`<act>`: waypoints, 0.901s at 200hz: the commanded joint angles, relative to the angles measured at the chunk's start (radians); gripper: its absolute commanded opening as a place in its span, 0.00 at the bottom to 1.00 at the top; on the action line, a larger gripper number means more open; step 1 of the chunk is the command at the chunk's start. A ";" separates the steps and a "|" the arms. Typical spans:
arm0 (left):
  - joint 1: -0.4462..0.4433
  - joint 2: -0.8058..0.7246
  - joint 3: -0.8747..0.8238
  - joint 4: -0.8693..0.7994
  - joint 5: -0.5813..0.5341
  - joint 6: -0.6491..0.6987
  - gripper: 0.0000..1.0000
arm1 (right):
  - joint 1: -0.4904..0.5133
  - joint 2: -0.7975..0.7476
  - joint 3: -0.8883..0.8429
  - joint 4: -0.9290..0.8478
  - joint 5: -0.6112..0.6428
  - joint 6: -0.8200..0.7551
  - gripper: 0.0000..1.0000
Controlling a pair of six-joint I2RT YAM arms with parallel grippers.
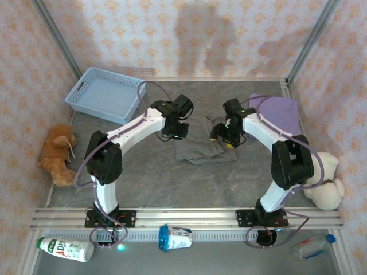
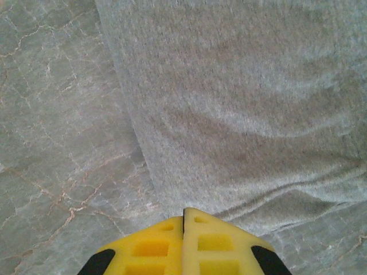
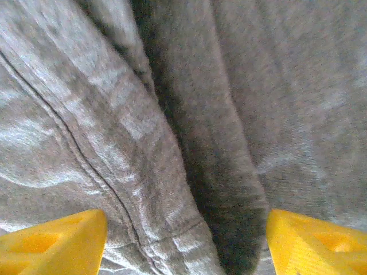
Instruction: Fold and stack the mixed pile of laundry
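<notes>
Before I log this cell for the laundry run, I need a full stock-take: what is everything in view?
grey top: one, dull grey, table centre, between the grippers
T-shirt: one, lavender, far right, behind the right arm
basket: one, light blue plastic, far left corner
plush bear: one, brown, left edge
plush toy: one, cream, right edge
milk bottle: one, white with green cap, lying before the rail, left
tub: one, blue and white, lying before the rail, centre
clear bottle: one, blue cap, before the rail, right
table: one, grey marbled
left gripper: one, yellow pads, shut, at the grey top's edge
right gripper: one, yellow pads, open, over the grey top
</notes>
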 commanded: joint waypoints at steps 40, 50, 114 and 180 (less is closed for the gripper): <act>0.003 0.140 -0.032 0.091 -0.058 -0.050 0.06 | 0.028 0.074 0.012 0.097 -0.020 0.064 0.61; 0.003 0.180 0.001 0.073 -0.087 -0.055 0.06 | 0.027 0.078 0.025 0.086 -0.011 0.062 0.49; 0.003 0.332 0.126 -0.094 -0.238 0.004 0.05 | -0.019 -0.079 0.093 -0.084 0.197 -0.052 0.00; 0.000 0.343 0.158 -0.120 -0.239 0.013 0.08 | -0.073 -0.028 -0.123 0.043 0.136 -0.012 0.00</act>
